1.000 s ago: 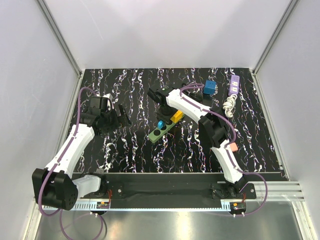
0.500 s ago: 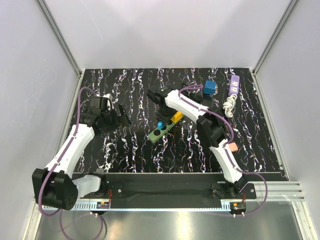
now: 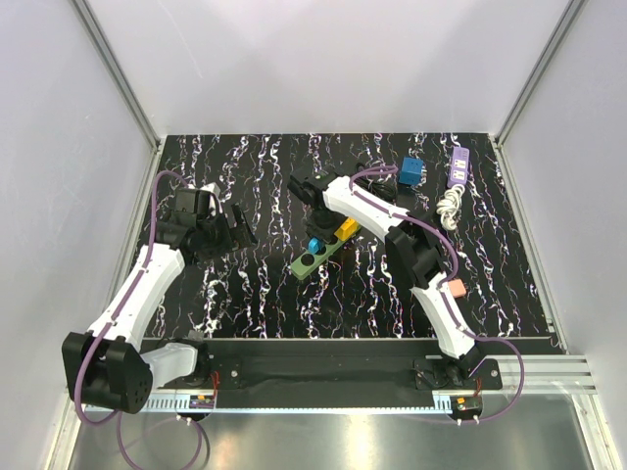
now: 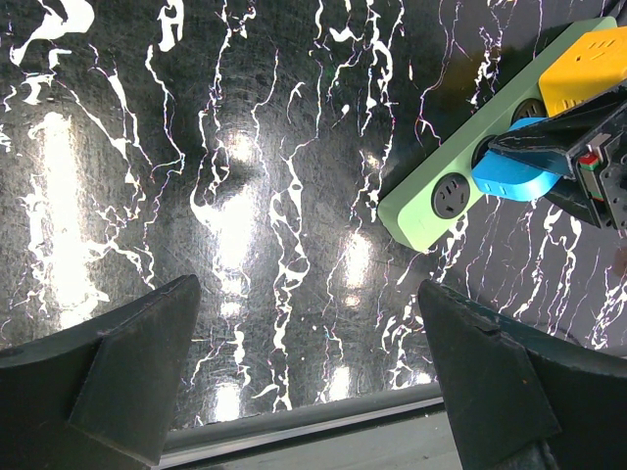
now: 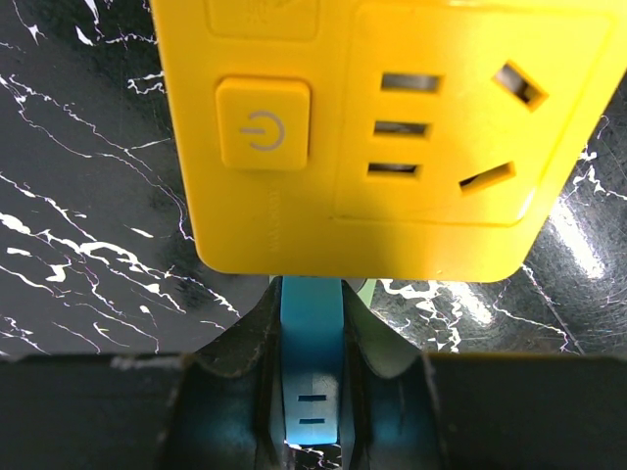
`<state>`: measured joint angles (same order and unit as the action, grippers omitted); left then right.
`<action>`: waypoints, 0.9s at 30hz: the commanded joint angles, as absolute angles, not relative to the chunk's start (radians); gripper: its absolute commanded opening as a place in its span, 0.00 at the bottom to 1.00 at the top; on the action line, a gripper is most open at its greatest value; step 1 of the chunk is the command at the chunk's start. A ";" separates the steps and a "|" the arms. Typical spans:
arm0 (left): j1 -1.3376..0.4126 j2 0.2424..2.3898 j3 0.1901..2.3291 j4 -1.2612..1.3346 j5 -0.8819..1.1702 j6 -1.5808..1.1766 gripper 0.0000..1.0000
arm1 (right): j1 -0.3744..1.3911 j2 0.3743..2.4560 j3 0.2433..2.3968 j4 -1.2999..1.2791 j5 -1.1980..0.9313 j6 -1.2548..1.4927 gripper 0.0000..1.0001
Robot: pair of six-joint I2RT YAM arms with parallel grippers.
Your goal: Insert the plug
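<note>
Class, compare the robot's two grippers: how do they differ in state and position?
The left gripper is wide open and empty; the right gripper is shut on the blue plug. The left hangs over the table, apart from the green power strip; the right is at the strip. Both point downward.

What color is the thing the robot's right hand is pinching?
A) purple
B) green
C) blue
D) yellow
C: in the right wrist view, the right gripper is shut on the blue plug, with a finger on each side of it. The yellow socket block lies just beyond the fingers, not between them.
</note>
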<state>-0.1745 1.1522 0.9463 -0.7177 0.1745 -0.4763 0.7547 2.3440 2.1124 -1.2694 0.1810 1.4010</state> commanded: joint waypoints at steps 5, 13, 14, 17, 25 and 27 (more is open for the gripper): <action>-0.164 1.095 0.956 -0.704 0.149 -0.480 0.99 | 0.762 2.295 2.109 -1.221 0.252 1.408 0.42; -0.161 1.083 0.954 -0.701 0.141 -0.474 0.99 | 0.764 2.227 2.213 -1.229 0.235 1.325 0.85; -0.161 1.080 0.954 -0.701 0.135 -0.471 0.99 | 0.762 2.218 2.217 -1.230 0.216 1.313 0.89; -0.161 1.069 0.954 -0.701 0.121 -0.469 0.99 | 0.768 2.160 2.200 -1.224 0.173 1.267 0.94; -0.138 1.055 0.985 -0.739 0.074 -0.566 0.99 | 0.785 1.794 1.806 -1.040 0.156 1.073 1.00; -0.120 1.078 1.015 -0.750 0.069 -0.609 0.99 | 0.784 1.720 1.667 -0.968 0.155 0.999 1.00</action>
<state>-0.1490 1.0737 0.9501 -0.7326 0.1116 -0.5262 0.7811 1.8355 1.7931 -1.0904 0.1604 1.1309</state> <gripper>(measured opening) 0.984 0.994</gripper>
